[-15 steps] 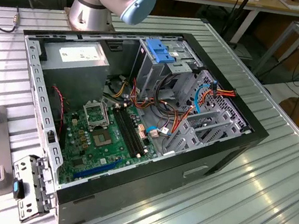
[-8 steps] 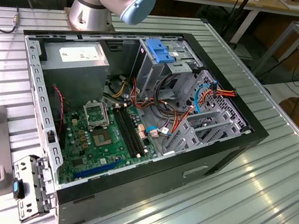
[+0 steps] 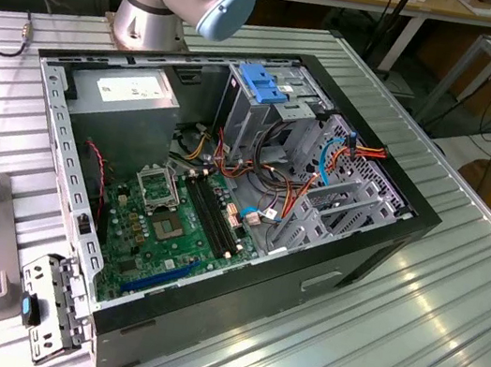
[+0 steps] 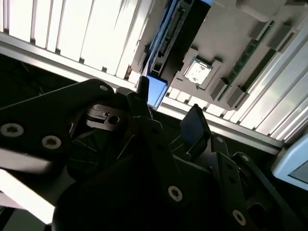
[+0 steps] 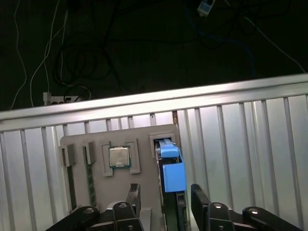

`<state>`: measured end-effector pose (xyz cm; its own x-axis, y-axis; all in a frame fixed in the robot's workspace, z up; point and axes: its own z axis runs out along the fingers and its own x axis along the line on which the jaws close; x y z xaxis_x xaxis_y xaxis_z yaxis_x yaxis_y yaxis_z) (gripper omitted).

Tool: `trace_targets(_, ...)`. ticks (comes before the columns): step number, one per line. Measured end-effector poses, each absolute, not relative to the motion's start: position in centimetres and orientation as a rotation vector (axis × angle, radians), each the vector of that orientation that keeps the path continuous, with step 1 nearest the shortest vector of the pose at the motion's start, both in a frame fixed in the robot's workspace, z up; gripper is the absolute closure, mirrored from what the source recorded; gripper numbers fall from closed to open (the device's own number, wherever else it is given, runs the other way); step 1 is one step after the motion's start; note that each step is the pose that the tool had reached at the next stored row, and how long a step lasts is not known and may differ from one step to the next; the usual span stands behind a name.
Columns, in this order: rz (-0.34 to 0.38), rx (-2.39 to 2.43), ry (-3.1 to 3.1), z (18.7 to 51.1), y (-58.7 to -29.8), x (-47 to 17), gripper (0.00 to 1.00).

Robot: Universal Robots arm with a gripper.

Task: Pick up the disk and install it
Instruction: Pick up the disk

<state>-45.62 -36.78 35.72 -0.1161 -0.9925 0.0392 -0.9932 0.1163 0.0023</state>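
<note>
The disk (image 5: 172, 169) stands on edge in a slot of a grey holder plate (image 5: 96, 139). Its blue plastic rail faces the camera in the first wrist view. My gripper (image 5: 167, 199) hovers over it, open, with one black finger on each side of the disk's near end and a gap to each. In the second wrist view the disk (image 4: 169, 41) shows as a dark slab with a blue end, just beyond the gripper (image 4: 168, 113).
On the holder plate beside the disk sit a processor chip (image 5: 119, 156) and two memory sticks (image 5: 68, 168). The open computer case (image 3: 376, 254) lies on the ribbed metal table, with a blue-topped drive cage (image 3: 263, 82), a grey power supply (image 3: 128, 92) and the motherboard (image 3: 171, 227) inside.
</note>
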Motion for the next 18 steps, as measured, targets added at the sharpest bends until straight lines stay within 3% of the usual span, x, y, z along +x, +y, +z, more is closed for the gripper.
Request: trace_targets(18,0.020,2.108,-2.303,32.6,-36.8,-46.2,0.46)
